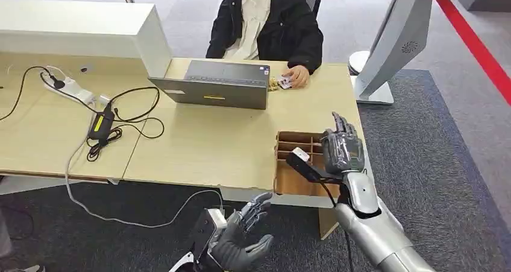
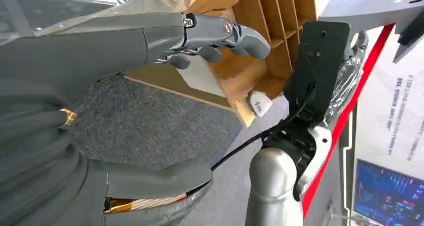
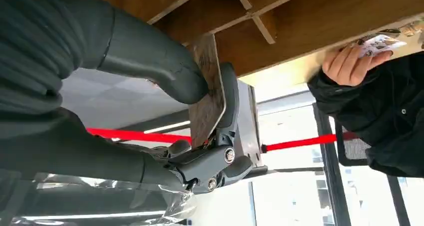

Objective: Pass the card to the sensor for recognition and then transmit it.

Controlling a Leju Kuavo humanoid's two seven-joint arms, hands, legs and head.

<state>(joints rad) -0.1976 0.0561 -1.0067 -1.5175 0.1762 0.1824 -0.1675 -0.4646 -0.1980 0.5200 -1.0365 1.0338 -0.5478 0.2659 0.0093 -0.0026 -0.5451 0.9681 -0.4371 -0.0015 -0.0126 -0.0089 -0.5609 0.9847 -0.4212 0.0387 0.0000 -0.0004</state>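
My right hand (image 1: 343,146) hovers over a brown cardboard box with dividers (image 1: 293,178) at the table's front right edge. In the right wrist view its thumb and fingers (image 3: 165,75) pinch a thin brown patterned card (image 3: 207,93) on edge just above the box's compartments (image 3: 280,15). My left hand (image 1: 242,239) is raised in front of the table's front edge, fingers apart and holding nothing. The left wrist view shows its fingers (image 2: 220,33) and thumb spread, with the box (image 2: 272,25) beyond. A seated person's hand (image 1: 296,76) holds another card (image 3: 375,43) next to the laptop.
A grey laptop (image 1: 217,85) stands at the back of the wooden table (image 1: 199,145). A power strip (image 1: 69,88), a black adapter (image 1: 99,124) and cables lie on the left. A white machine base (image 1: 376,73) stands on the floor at the right.
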